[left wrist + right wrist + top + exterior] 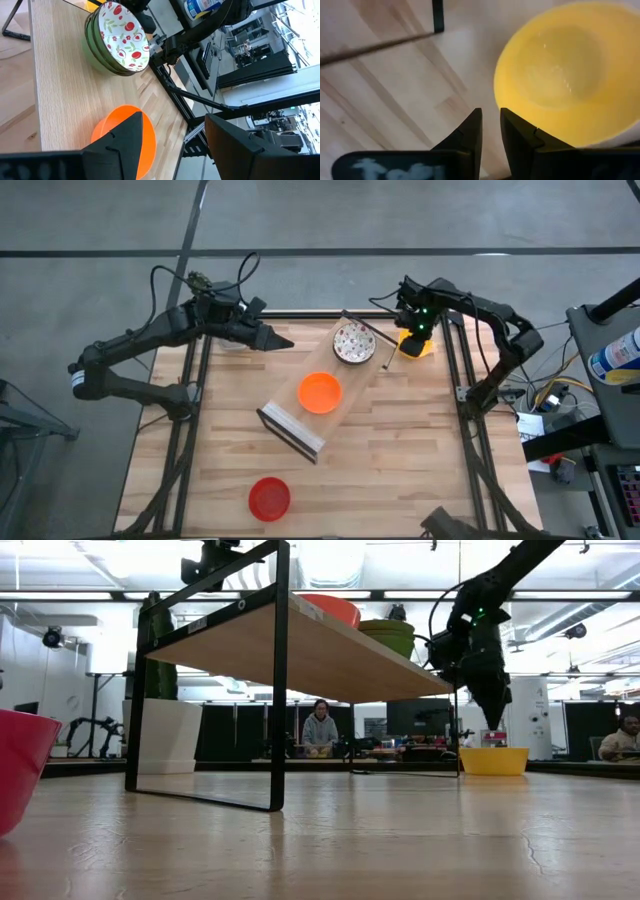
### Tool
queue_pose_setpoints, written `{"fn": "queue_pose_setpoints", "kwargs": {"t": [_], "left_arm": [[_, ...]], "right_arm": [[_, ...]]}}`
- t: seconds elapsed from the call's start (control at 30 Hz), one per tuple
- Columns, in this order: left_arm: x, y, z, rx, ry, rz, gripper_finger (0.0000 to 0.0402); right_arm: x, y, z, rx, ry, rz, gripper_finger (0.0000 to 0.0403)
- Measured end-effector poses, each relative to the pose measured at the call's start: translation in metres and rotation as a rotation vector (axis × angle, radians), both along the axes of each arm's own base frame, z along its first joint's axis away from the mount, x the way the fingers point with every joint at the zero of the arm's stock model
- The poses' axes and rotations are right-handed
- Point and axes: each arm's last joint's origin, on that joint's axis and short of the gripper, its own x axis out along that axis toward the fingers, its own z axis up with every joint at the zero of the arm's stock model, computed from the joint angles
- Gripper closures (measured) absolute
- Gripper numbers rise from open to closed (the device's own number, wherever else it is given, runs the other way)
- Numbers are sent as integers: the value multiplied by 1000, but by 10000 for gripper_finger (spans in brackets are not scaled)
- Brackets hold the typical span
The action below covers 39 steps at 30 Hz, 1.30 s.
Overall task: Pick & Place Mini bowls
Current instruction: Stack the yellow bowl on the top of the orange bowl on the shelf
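Observation:
A yellow mini bowl [560, 70] stands on the table at the far right [418, 347]. My right gripper [490, 122] points down just above its rim [497, 722], fingers open by a narrow gap with nothing between them. On a low wooden shelf [300, 425] in the middle rest an orange bowl [320, 392] and a stack of bowls with a red-patterned white inside [122, 37]. A red bowl [269, 498] sits near the front edge. My left gripper [280, 340] hovers half open, left of the patterned stack, holding nothing.
The shelf's black frame legs [280, 690] stand on the table close to the yellow bowl. A white pot with a cactus [165, 730] stands at the far left. Bare tabletop lies to the front right [420, 470]. People sit in the room behind.

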Motion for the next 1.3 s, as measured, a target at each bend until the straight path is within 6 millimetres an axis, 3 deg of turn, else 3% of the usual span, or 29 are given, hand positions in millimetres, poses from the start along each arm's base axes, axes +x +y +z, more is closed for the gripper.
{"fn": "queue_pose_setpoints", "kwargs": {"t": [0.27, 0.83, 1.0, 1.3], "left_arm": [[0, 0, 0, -3, 0, 1, 197], [0, 0, 0, -19, 1, 7, 197], [0, 0, 0, -22, 1, 8, 197], [0, 0, 0, -23, 1, 9, 197]], "right_arm": [[7, -3, -6, -67, -52, -12, 325], [-5, 14, -39, -2, 32, 42, 314], [-4, 14, -38, -11, 33, 49, 325], [2, 4, -19, -129, 23, 106, 337]]}}
